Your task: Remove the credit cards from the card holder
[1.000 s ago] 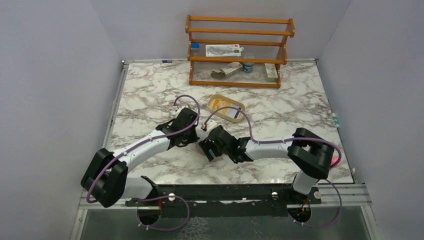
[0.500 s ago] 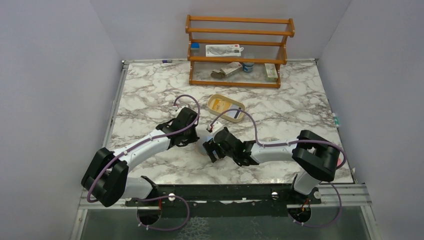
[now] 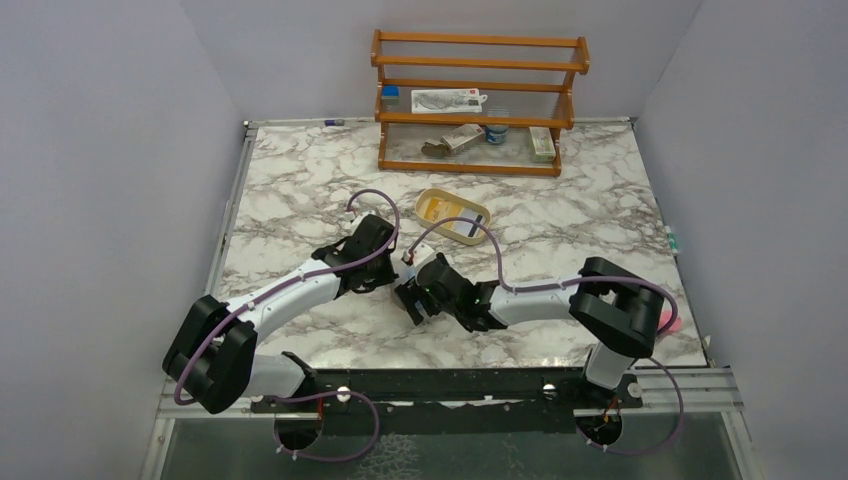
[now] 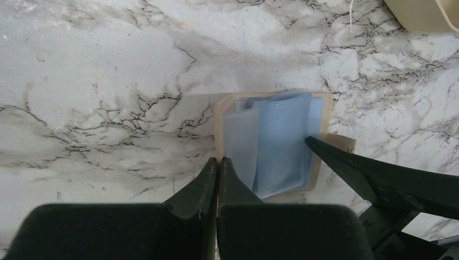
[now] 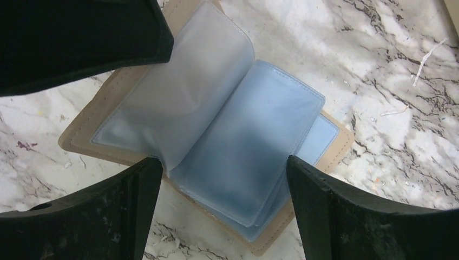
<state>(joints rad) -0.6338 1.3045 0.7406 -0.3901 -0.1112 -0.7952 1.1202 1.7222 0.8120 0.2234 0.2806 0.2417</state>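
The card holder [image 4: 270, 141] lies open on the marble, tan cover down and pale blue plastic sleeves [image 5: 243, 141] fanned upward; I see no card in them. My left gripper [image 4: 218, 161] is shut, its tips at the holder's tan left edge; whether they pinch it I cannot tell. My right gripper [image 5: 223, 161] is open wide just above the holder, one finger on each side of the sleeves. In the top view both grippers [image 3: 392, 272] [image 3: 414, 299] meet over the holder and hide it. The credit cards, one yellow-orange [image 3: 432, 207] and one whitish with a dark band [image 3: 466, 228], lie in the tray.
The oval tan tray [image 3: 447, 192] sits just behind the grippers; its corner [image 4: 422, 13] shows in the left wrist view. A wooden rack [image 3: 478, 100] with small packets and jars stands at the back. Grey walls close in both sides.
The right gripper has shifted a little over the holder, and its jaws stand slightly wider. The left arm has stayed put.
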